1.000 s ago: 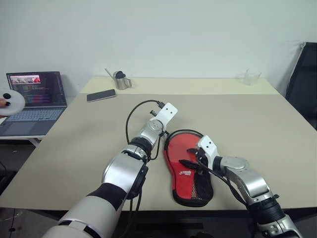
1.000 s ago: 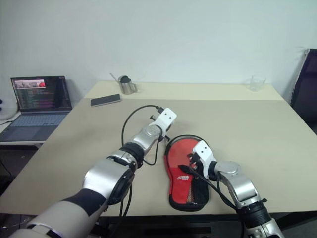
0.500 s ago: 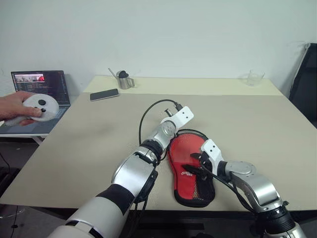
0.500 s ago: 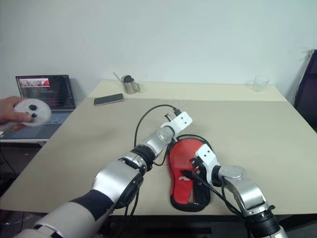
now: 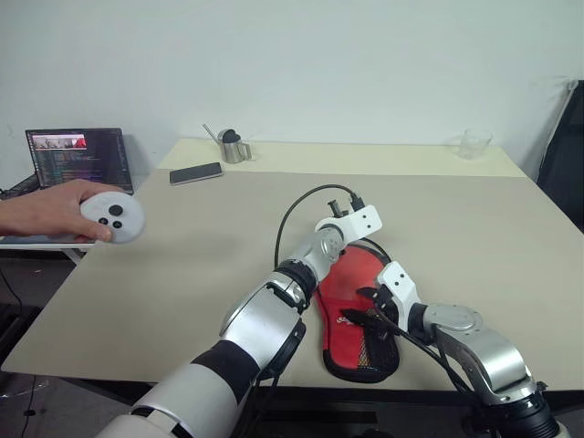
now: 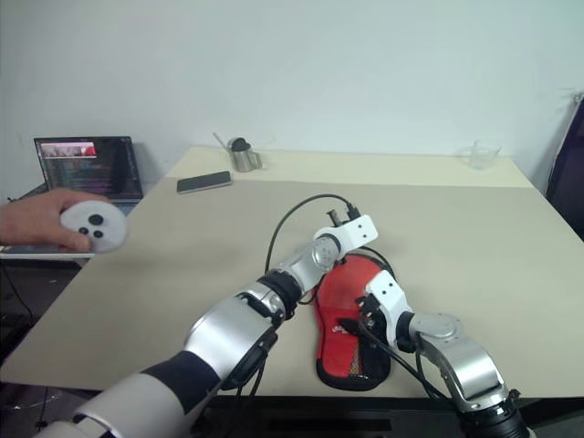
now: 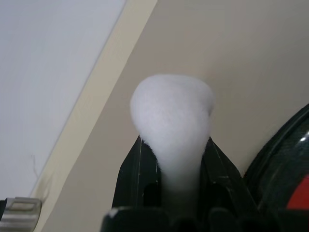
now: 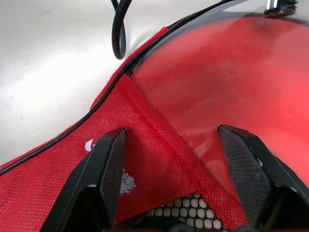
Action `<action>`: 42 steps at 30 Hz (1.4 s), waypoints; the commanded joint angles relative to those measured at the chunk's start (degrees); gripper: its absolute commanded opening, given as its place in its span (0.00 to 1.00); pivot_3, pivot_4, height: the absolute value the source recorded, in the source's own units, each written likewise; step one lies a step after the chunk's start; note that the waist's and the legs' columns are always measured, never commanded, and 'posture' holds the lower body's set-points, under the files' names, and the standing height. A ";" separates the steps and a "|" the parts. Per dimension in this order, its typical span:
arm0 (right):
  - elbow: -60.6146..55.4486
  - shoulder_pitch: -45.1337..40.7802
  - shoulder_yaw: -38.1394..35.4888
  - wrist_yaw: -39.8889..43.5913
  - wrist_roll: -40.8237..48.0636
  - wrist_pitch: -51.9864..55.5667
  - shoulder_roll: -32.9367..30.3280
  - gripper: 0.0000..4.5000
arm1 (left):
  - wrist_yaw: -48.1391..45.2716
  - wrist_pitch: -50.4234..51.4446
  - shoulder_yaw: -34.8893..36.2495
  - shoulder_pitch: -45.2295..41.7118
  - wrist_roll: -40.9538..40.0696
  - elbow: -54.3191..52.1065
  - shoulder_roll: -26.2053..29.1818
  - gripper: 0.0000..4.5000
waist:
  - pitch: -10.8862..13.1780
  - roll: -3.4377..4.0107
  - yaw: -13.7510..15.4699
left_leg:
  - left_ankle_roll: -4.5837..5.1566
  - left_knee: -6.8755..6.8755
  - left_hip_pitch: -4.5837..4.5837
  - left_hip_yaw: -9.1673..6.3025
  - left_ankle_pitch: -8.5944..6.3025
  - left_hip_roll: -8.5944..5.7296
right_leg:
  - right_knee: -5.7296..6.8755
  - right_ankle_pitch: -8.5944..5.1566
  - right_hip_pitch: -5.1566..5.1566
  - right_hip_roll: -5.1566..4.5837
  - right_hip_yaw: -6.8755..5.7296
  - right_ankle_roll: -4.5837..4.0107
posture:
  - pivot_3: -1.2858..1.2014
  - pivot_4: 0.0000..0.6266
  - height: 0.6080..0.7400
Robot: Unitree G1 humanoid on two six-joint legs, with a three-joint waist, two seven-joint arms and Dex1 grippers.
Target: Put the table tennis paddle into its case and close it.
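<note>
The case (image 5: 340,345) lies on the table, red side up, with a white logo, a black mesh pocket (image 5: 376,347) and a black zip rim. A smooth, shiny red surface (image 8: 231,82) inside the rim looks like the table tennis paddle's rubber face. Its handle is hidden. My left gripper (image 7: 173,145) sits at the case's far rounded end, shut on a blurred white rounded tab (image 7: 171,106); I cannot tell what that tab is. My right gripper (image 8: 174,169) is open, its fingers (image 8: 104,164) astride the red fabric near the logo.
A person's hand holds a round white controller (image 5: 114,217) at the left. On a side desk stands a laptop (image 5: 78,157). Along the table's far side are a phone (image 5: 195,173), a metal cup (image 5: 228,146) and a glass (image 5: 471,142). A black cable (image 5: 306,205) loops above my left wrist.
My left gripper has swept to the right along the case's far rim and rolled. The person's hand with the controller has come further in from the left. The right gripper has barely moved.
</note>
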 commanded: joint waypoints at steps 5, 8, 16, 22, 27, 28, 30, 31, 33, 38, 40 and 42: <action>0.17 2.57 2.10 -0.81 1.03 4.62 -0.57 0.73 | -0.57 -2.04 -1.14 -1.71 1.24 -1.22 -1.99 0.10 | 0.00 0.00 0.02 | 0.01 0.00 0.00 0.03 -0.01 -0.01 | 0.00 -0.05 0.00 -0.01 -0.01 0.07 | 0.52 0.24 1.00; -0.14 2.49 2.18 -1.01 1.21 5.04 -0.54 0.73 | -0.46 -1.84 -0.82 -1.69 0.88 -1.23 -2.65 0.10 | 0.00 0.00 0.03 | 0.03 0.00 0.00 0.04 -0.01 -0.01 | 0.00 -0.05 0.00 -0.01 -0.01 0.08 | 0.52 0.24 1.00; -1.13 2.71 2.02 -1.59 2.11 5.88 -1.01 0.73 | -1.52 -4.62 -1.56 -1.74 1.10 -1.39 -5.40 0.10 | 0.00 0.00 0.05 | 0.09 0.00 0.00 0.06 -0.05 -0.02 | 0.00 -0.06 0.00 -0.02 -0.01 0.09 | 0.52 0.24 1.00; -1.53 2.77 2.06 -2.07 2.76 6.30 -1.09 0.73 | -2.52 -6.88 -3.76 -0.45 2.22 -1.42 -8.15 0.10 | 0.00 0.00 0.19 | 0.09 0.00 0.00 0.09 -0.05 -0.03 | -0.01 -0.07 0.00 -0.03 0.00 0.10 | 0.52 0.24 1.00; -1.69 2.67 2.23 -2.35 3.01 6.56 -0.96 0.73 | -2.21 -9.00 -7.54 0.28 4.97 -1.41 -9.49 0.10 | 0.00 0.00 0.51 | 0.16 0.01 0.00 0.10 -0.09 -0.03 | 0.00 -0.07 0.00 -0.02 0.00 0.10 | 0.52 0.24 1.00; -1.78 2.72 2.25 -2.43 3.06 6.62 -0.90 0.73 | -2.06 -9.67 -8.75 0.35 5.94 -1.41 -9.78 0.10 | 0.00 0.00 0.57 | 0.16 0.01 0.01 0.10 -0.09 -0.03 | 0.00 -0.07 0.00 -0.02 0.00 0.10 | 0.52 0.24 1.00; -1.95 2.76 2.25 -2.55 3.13 6.74 -0.82 0.73 | -2.34 -10.39 -9.67 0.55 6.23 -1.45 -10.46 0.10 | 0.00 0.00 0.69 | 0.17 0.01 0.02 0.11 -0.10 -0.03 | 0.00 -0.07 0.01 -0.02 0.00 0.10 | 0.52 0.24 1.00; -1.99 2.77 2.23 -2.60 3.16 6.79 -0.78 0.73 | -2.55 -10.54 -9.65 0.64 5.94 -1.46 -10.78 0.10 | 0.00 0.00 0.73 | 0.17 0.01 0.02 0.12 -0.10 -0.03 | 0.01 -0.07 0.01 -0.02 0.00 0.10 | 0.52 0.24 1.00; -2.02 2.77 2.17 -2.67 3.19 6.89 -0.71 0.73 | -3.00 -10.62 -9.31 0.75 5.24 -1.48 -11.26 0.10 | 0.00 0.00 0.76 | 0.19 0.01 0.02 0.12 -0.11 -0.03 | 0.01 -0.07 0.01 -0.02 0.00 0.10 | 0.52 0.24 1.00; -2.01 2.79 1.95 -2.81 3.20 6.95 -0.65 0.73 | -3.69 -8.86 -6.83 1.17 2.72 -1.41 -10.87 0.10 | 0.00 0.00 0.76 | 0.20 0.01 0.02 0.12 -0.11 -0.03 | 0.01 -0.07 0.01 -0.02 -0.01 0.10 | 0.52 0.24 1.00; -1.84 2.72 1.90 -2.78 3.22 6.89 -0.62 0.73 | -3.75 -7.97 -6.09 1.40 1.95 -1.35 -10.32 0.10 | 0.00 0.00 0.76 | 0.20 0.02 0.02 0.12 -0.11 -0.03 | 0.01 -0.07 0.01 -0.02 -0.01 0.10 | 0.52 0.24 1.00; -1.44 2.47 1.95 -2.57 3.18 6.60 -0.65 0.73 | -3.99 -6.20 -4.07 1.53 -0.03 -1.32 -9.55 0.10 | 0.00 0.00 0.76 | 0.20 0.02 0.02 0.13 -0.11 -0.02 | 0.01 -0.07 0.01 -0.02 0.00 0.10 | 0.52 0.24 1.00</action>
